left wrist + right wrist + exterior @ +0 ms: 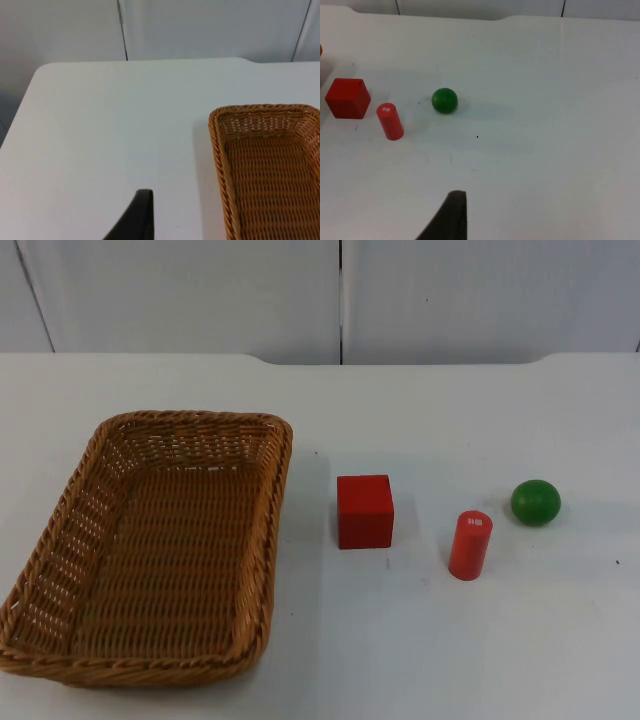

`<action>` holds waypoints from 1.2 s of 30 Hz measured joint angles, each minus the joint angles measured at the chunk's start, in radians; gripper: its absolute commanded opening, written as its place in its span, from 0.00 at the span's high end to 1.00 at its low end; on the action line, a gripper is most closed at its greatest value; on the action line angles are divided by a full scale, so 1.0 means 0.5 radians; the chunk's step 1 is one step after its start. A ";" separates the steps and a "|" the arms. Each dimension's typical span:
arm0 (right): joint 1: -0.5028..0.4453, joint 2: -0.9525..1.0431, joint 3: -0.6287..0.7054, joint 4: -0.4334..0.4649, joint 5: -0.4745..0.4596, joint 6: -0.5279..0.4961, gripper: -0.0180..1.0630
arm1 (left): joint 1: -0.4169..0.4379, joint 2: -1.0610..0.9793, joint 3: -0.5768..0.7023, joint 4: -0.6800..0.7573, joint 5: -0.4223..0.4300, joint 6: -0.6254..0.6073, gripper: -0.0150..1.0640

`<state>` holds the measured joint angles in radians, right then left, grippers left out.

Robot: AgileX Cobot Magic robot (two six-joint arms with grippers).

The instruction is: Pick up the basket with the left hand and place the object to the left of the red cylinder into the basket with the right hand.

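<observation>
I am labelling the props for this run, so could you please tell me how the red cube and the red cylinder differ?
Shape: the red cube is a block with flat faces, while the red cylinder is a round post standing upright.
Build: the cube is the wider, the cylinder the slimmer.
Marking: the cylinder has a small pale mark on its top face; the cube's top is plain.
Place: the cube sits nearer the basket, the cylinder nearer the green ball.
Both are red and rest on the white table.

The basket (270, 165) is cut off by the edge.
</observation>
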<state>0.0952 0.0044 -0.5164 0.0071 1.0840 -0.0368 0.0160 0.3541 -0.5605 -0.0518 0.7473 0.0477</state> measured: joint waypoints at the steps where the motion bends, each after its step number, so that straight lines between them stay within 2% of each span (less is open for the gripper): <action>1: 0.000 0.000 0.000 0.000 0.000 0.000 0.01 | 0.000 0.015 0.000 0.000 -0.005 0.000 0.01; 9: 0.000 0.000 0.000 -0.014 -0.008 -0.010 0.01 | 0.000 0.082 0.000 -0.005 -0.004 0.000 0.01; 15: 0.000 0.026 -0.122 -0.014 -0.166 -0.006 0.01 | 0.000 0.082 -0.009 -0.005 -0.004 0.000 0.01; 24: 0.000 0.515 -0.400 -0.014 -0.408 -0.033 0.01 | 0.000 0.083 -0.017 -0.048 -0.004 0.000 0.01; 36: 0.000 0.969 -0.488 -0.014 -0.557 -0.069 0.01 | 0.000 0.083 -0.017 -0.062 -0.004 0.000 0.01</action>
<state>0.0952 0.4890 -0.7604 0.0000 0.8054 -0.0712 0.0160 0.3958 -0.5688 -0.0826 0.7451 0.0477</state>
